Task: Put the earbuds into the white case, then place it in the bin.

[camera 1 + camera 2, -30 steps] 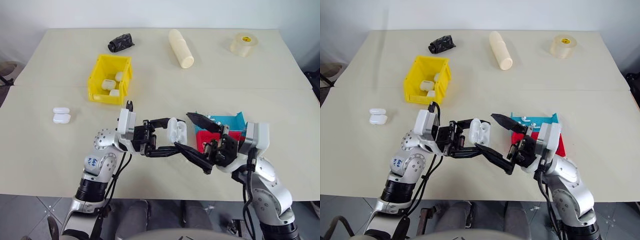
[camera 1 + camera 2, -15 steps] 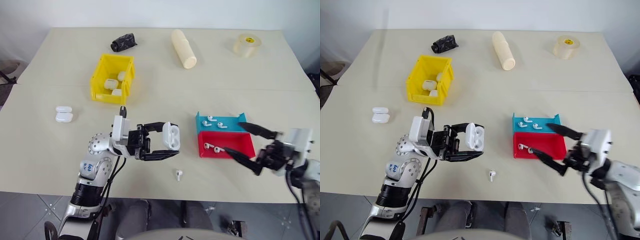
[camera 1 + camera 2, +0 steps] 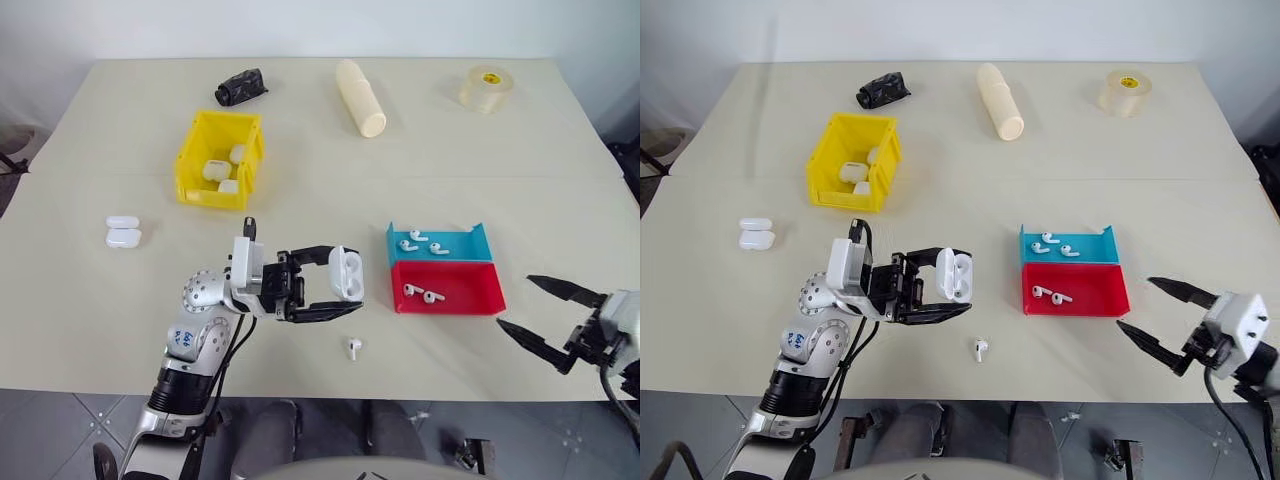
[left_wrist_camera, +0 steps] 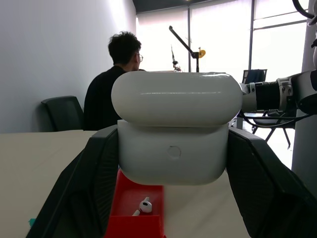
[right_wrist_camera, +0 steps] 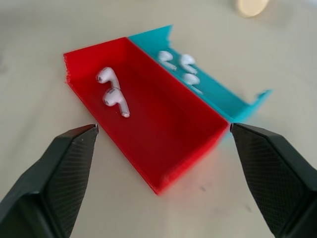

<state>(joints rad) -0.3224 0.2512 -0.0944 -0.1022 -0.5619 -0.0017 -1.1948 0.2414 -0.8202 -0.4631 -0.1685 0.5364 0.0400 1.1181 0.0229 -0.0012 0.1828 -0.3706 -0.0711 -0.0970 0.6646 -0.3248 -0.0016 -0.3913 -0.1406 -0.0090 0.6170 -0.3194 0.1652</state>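
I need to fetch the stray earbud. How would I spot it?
Find the red tray near the table's front edge. The stray earbud lies alone on bare tabletop beside it, below the white case in the left claw; every other earbud sits inside a tray.

We see a wide cream table [image 3: 320, 160] against a pale plain wall [image 3: 300, 25], grey floor tiles [image 3: 60, 440] below its front edge. In the left wrist view, 1 person [image 4: 111, 84] sits before bright tall windows [image 4: 223, 39], beside a dark chair [image 4: 62, 111].
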